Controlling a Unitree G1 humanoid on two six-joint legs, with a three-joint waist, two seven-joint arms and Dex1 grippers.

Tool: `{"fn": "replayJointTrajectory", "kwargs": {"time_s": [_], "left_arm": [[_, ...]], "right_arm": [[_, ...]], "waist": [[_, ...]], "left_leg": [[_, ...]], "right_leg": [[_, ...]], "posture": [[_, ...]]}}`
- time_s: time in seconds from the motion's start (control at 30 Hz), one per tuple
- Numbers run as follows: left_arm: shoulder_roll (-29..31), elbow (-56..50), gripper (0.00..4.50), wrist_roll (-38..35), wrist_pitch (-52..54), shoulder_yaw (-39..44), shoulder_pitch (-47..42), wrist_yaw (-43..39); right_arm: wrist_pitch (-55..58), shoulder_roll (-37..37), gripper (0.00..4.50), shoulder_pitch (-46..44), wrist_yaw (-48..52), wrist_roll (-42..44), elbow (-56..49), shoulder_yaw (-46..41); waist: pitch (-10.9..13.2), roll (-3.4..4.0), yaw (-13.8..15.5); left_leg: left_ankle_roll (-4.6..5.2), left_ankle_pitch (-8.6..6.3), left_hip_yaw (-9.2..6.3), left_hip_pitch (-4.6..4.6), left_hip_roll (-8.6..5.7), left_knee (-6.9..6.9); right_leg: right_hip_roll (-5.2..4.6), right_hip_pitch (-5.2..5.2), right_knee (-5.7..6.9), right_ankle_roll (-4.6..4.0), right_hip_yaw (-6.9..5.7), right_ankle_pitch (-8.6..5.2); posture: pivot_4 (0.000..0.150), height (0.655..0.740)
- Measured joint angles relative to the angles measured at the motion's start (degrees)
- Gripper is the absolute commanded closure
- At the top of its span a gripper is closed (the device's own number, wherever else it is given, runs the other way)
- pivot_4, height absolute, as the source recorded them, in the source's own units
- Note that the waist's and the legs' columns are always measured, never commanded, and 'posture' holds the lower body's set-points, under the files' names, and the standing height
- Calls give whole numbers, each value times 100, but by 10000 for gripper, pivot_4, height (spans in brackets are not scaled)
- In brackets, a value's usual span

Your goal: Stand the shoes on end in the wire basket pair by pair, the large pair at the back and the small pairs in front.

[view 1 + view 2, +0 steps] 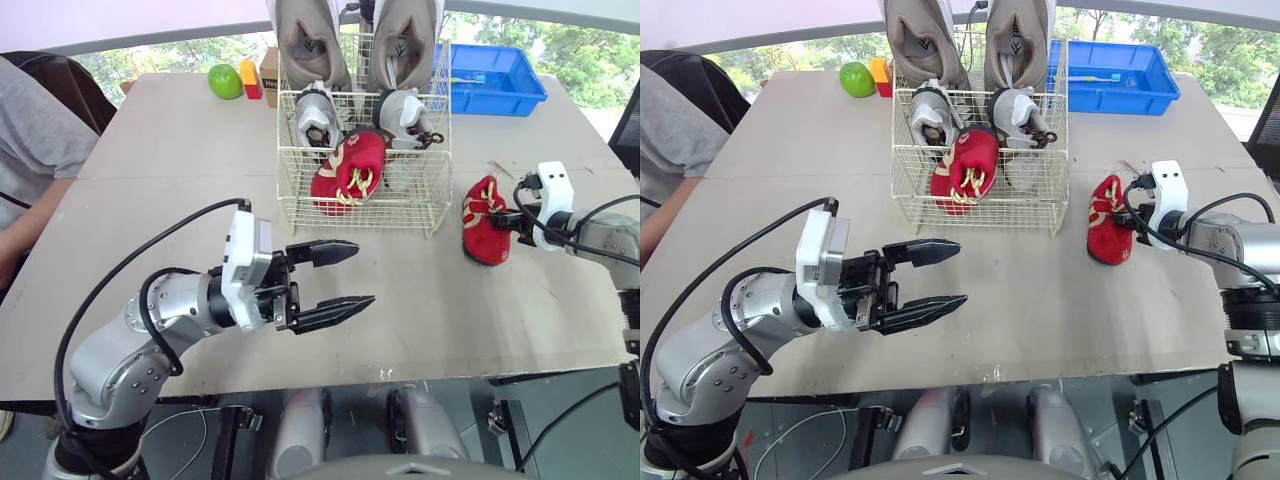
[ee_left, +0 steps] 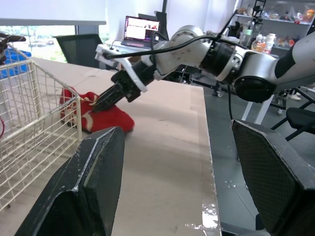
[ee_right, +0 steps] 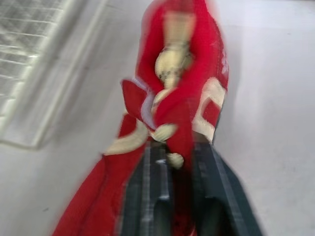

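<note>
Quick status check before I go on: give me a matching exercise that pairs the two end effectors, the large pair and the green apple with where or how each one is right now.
Things
1. left end effector
2. right end effector
3. large beige pair
4. green apple

States
a. standing on end at the back of the wire basket
b. open and empty, above the table in front of the basket
c. at the table's far edge, left of the basket
d. shut on the red shoe to the right of the basket

Pairs: 1-b, 2-d, 3-a, 4-c
</note>
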Motion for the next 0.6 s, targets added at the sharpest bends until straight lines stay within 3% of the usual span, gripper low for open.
{"fn": "replayJointTrajectory", "kwargs": {"time_s": [0.1,0.2,0.27,0.3,0.33,0.4,0.47,0.6], "left_arm": [[7,21,7501,0,0,-4,-18,-2],[12,118,7501,0,-5,19,82,-21],[11,154,7501,0,-4,12,101,-20],[-30,225,7501,-3,-17,64,123,19],[-64,281,7501,0,-22,61,114,30],[-81,325,7501,7,-48,60,120,33],[-110,399,7501,16,-100,71,119,44],[-99,479,7501,88,-170,121,113,66]], "right_arm": [[73,-20,44711,698,-20,139,-789,-598],[-242,75,44711,1485,-20,394,-2460,-1535],[-376,107,44711,1482,-19,515,-2874,-1701],[-982,1111,44711,1299,-531,653,-3680,-2030],[-1331,1548,44711,1143,-721,694,-4003,-2038],[-1954,2048,44711,878,-1042,499,-4515,-1620],[-2960,2494,44711,740,-1430,-662,-4525,-621],[-4691,3081,44711,930,-1937,-2494,-3312,618]], "waist": [[1,1,44],[3,13,16],[3,14,-32],[-6,-3,-95],[-4,7,-118],[-2,19,-133],[-8,14,-110],[-8,14,-43]], "left_leg": [[0,0,0,-3,0,-1],[0,0,1,-1,1,-4],[-1,0,1,3,2,-3],[-2,-1,-14,9,19,-1],[-2,-1,-23,11,22,0],[-4,1,-31,13,22,-2],[-6,2,-32,12,22,-2],[-7,2,-16,3,-2,-1]], "right_leg": [[0,-2,-1,1,-1,-1],[2,-8,3,2,4,-1],[3,-7,5,2,5,-1],[29,-7,6,2,7,0],[37,-8,8,6,12,-2],[41,-7,13,3,3,-2],[39,-5,12,-10,-4,3],[9,-8,8,-11,5,4]], "posture": [[1500,7400],[1500,7400],[1500,7400],[1500,7400],[1500,7400],[1500,7400],[1500,7400],[1500,7400]]}}
